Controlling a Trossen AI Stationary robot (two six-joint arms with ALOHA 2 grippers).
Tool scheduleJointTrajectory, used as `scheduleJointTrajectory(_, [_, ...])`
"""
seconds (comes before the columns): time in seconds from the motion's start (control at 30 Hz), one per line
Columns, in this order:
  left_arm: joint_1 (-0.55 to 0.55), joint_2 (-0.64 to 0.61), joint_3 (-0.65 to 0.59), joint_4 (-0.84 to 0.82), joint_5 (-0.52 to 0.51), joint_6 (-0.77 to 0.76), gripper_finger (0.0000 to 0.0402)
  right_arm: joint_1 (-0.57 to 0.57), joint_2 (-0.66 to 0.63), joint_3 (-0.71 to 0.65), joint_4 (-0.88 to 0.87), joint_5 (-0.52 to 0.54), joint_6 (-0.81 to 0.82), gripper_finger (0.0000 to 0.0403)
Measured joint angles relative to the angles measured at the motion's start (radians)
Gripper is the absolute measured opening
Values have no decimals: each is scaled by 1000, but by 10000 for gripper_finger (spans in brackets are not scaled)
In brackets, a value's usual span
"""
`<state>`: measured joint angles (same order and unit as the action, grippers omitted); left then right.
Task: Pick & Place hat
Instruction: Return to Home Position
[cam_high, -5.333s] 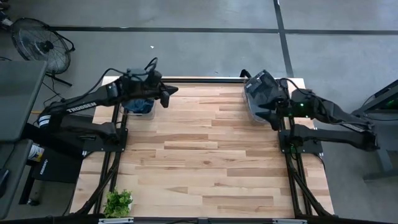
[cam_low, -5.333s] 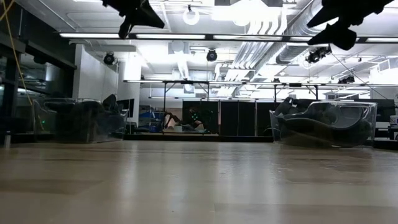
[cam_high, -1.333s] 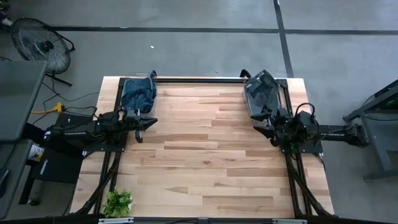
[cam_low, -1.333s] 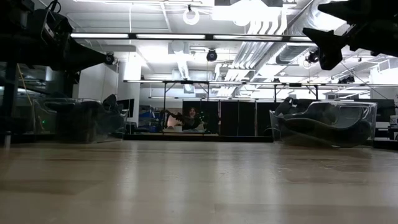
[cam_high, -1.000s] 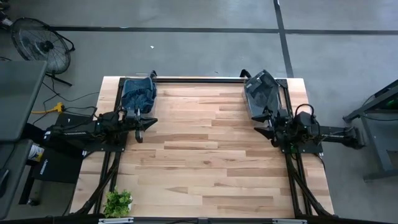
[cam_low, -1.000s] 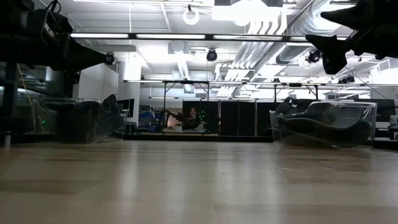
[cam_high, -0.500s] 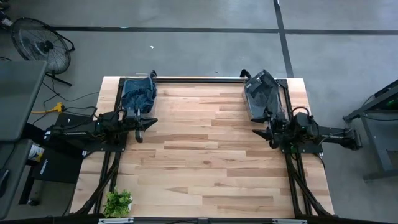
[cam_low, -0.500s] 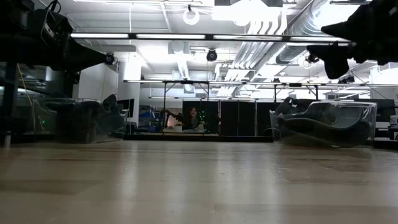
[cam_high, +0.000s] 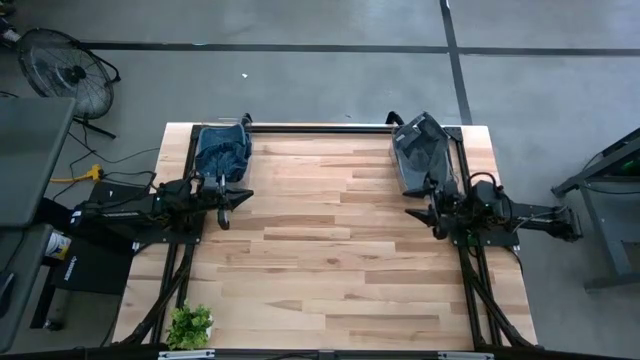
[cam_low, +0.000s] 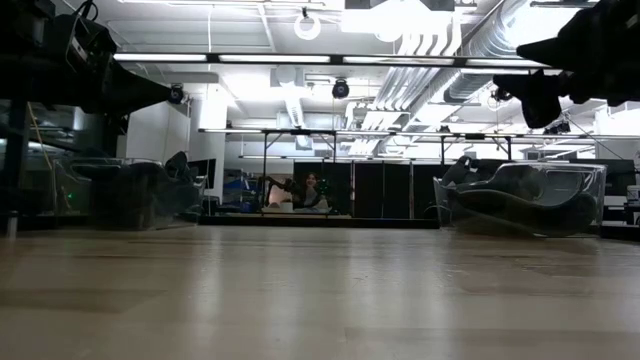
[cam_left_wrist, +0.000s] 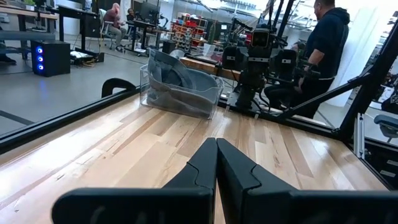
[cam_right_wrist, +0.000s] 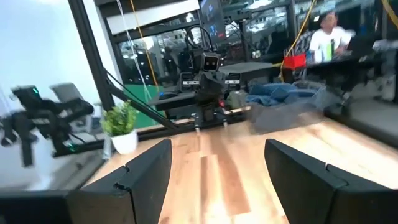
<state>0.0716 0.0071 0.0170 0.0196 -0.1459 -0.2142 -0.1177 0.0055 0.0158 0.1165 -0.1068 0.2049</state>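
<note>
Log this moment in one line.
left gripper shut, table's left | right gripper open, table's right | blue caps in left bin

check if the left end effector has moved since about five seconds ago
Yes. The left end effector was over the left bin; now it sits off that bin, toward the plant.

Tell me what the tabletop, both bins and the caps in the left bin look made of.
Tabletop: wood strips, varied grain, satin sheen. Left bin and right bin: clear rigid plastic, contents visible through the walls. Caps: blue fabric, probably denim-like, soft folds.
</note>
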Motion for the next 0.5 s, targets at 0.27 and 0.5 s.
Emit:
scheduleJointTrajectory(0.27, [0, 0, 0, 0, 0, 0, 0, 0, 0, 0, 0, -7, 106, 252])
scheduleJointTrajectory(0.5, [0, 0, 0, 0, 0, 0, 0, 0, 0, 0, 0, -8, 106, 252])
